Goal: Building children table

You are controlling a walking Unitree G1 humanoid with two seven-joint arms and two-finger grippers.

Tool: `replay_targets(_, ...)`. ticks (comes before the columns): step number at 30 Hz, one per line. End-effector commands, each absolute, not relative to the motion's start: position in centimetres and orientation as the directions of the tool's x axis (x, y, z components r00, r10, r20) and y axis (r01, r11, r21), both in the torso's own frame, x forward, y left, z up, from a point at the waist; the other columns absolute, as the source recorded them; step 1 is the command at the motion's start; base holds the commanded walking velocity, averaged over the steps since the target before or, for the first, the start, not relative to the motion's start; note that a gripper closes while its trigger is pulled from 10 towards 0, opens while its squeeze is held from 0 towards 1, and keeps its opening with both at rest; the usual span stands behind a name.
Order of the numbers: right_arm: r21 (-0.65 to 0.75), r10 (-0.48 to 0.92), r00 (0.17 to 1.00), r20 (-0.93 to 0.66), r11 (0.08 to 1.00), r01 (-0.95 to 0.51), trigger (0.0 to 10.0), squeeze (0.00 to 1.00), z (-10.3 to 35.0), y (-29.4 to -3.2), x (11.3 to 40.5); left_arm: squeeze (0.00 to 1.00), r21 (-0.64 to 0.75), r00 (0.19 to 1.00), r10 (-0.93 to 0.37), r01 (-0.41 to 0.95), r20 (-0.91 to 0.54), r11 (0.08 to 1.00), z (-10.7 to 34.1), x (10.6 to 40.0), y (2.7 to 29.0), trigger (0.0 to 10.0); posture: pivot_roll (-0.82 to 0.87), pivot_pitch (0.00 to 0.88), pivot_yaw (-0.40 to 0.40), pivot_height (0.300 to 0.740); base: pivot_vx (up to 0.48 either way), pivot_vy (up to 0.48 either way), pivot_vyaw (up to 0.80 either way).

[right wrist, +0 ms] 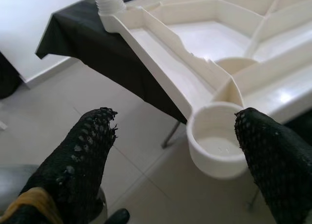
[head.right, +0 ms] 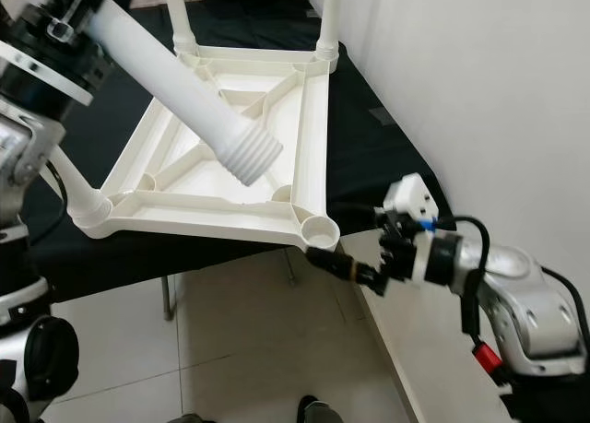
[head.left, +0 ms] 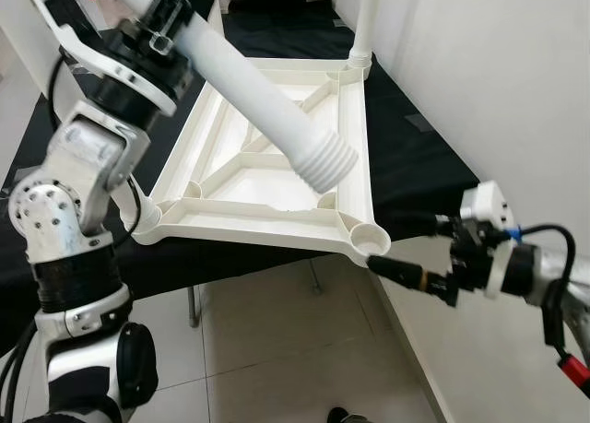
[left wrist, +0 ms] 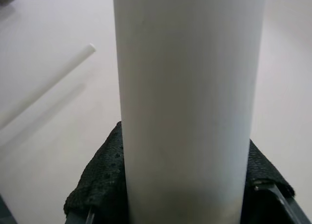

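- The white tabletop (head.left: 277,179) is lying upside down on a table with a black cloth (head.left: 415,156), and its ribs are facing up.
- The near edge of the tabletop is sticking out past the edge of the black cloth, over the tiled floor (head.left: 277,349).
- The left gripper (head.left: 161,27) is closing tight around a thick white table leg (head.left: 263,100) and holding it up in the air.
- The leg is slanting down from the left gripper, and its ridged screw end (head.left: 327,163) is hanging well above the tabletop.
- In the left wrist view the leg (left wrist: 187,102) is sitting between the black pads (left wrist: 100,185) of that gripper.
- The right gripper (right wrist: 175,151) is spreading its two black fingers (right wrist: 83,155) wide, with nothing held in them.
- A round leg socket (right wrist: 217,143) at the near right corner of the tabletop is sitting just in front of the right gripper, beside one fingertip.
- Two more white legs (head.right: 175,13) are standing up from the far corners of the tabletop, well away from both grippers.
- A white wall (head.left: 498,73) is standing just beside the right gripper.
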State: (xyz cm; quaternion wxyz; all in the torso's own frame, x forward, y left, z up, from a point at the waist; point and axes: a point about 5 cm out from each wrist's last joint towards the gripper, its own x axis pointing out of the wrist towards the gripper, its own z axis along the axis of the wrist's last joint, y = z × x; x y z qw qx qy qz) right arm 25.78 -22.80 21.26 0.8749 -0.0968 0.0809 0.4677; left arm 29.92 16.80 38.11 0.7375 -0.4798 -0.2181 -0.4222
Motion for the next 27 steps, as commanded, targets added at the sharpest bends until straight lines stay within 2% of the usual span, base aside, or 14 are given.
replay_targets(1,-0.13,0.786,0.577,-0.222,0.562,-0.817,10.0,1.0,21.9,-23.8,25.6,0.0,-0.493,0.519,-0.452,0.85,0.726,0.185,38.3,29.8,16.8,0.0,-0.04,0.192,0.04,0.74,0.0,0.0,0.0)
replay_targets(4,-0.141,0.766,0.623,-0.163,0.606,-0.783,10.0,1.0,23.3,-24.9,26.0,0.0,-0.454,0.494,-0.515,0.865,0.701,0.213,38.2,29.6,16.2,0.0,-0.04,0.193,0.042,0.74,0.0,0.0,0.0)
replay_targets(6,-0.133,0.781,0.619,-0.086,0.607,-0.784,10.0,0.0,25.4,-26.1,25.8,0.0,-0.378,0.447,-0.616,0.892,0.648,0.248,37.7,29.2,14.9,0.0,-0.04,0.195,0.039,0.74,0.0,0.0,0.0)
replay_targets(8,-0.135,0.789,0.612,-0.059,0.601,-0.788,10.0,0.0,26.2,-26.4,25.7,0.0,-0.342,0.425,-0.66,0.903,0.619,0.26,37.4,28.9,14.3,0.0,-0.04,0.195,0.039,0.74,0.0,0.0,0.0)
replay_targets(10,-0.155,0.808,0.589,-0.002,0.581,-0.799,10.0,0.0,28.0,-26.5,25.6,0.0,-0.204,0.404,-0.759,0.914,0.51,0.35,36.3,28.6,12.9,0.0,-0.04,0.194,0.038,0.74,0.0,0.0,0.0)
replay_targets(11,-0.155,0.808,0.589,-0.002,0.581,-0.799,10.0,0.0,28.0,-26.5,25.6,0.0,-0.204,0.404,-0.759,0.914,0.51,0.35,36.3,28.6,12.9,0.0,-0.04,0.194,0.038,0.74,0.0,0.0,0.0)
replay_targets(13,-0.182,0.833,0.553,-0.011,0.542,-0.821,10.0,0.0,28.7,-25.5,25.6,0.0,-0.085,0.401,-0.804,0.909,0.439,0.407,35.5,28.7,11.9,0.0,-0.05,0.196,0.037,0.74,0.0,0.0,0.0)
replay_targets(18,-0.193,0.847,0.531,-0.044,0.514,-0.836,10.0,0.0,28.6,-24.5,25.8,0.0,0.014,0.39,-0.826,0.902,0.407,0.432,35.0,28.8,11.0,0.0,-0.05,0.196,0.035,0.74,0.0,0.0,0.0)
replay_targets(20,-0.187,0.871,0.488,-0.044,0.473,-0.861,10.0,0.0,28.5,-22.4,26.2,0.0,0.108,0.385,-0.833,0.882,0.397,0.459,34.4,29.1,10.3,0.0,-0.05,0.198,0.036,0.74,0.0,0.0,0.0)
replay_targets(21,-0.187,0.871,0.488,-0.044,0.473,-0.861,10.0,0.0,28.5,-22.4,26.2,0.0,0.108,0.385,-0.833,0.882,0.397,0.459,34.4,29.1,10.3,0.0,-0.05,0.198,0.036,0.74,0.0,0.0,0.0)
replay_targets(25,-0.153,0.879,0.477,-0.012,0.47,-0.869,10.0,0.0,28.0,-18.6,27.4,0.0,0.219,0.349,-0.855,0.865,0.384,0.452,33.2,28.9,9.0,0.0,-0.05,0.2,0.033,0.74,0.0,0.0,0.0)
replay_targets(27,-0.131,0.888,0.46,0.017,0.458,-0.879,10.0,0.0,28.0,-17.6,27.5,0.0,0.226,0.34,-0.855,0.865,0.392,0.447,32.8,28.7,8.6,0.0,-0.05,0.201,0.034,0.74,0.0,0.0,0.0)
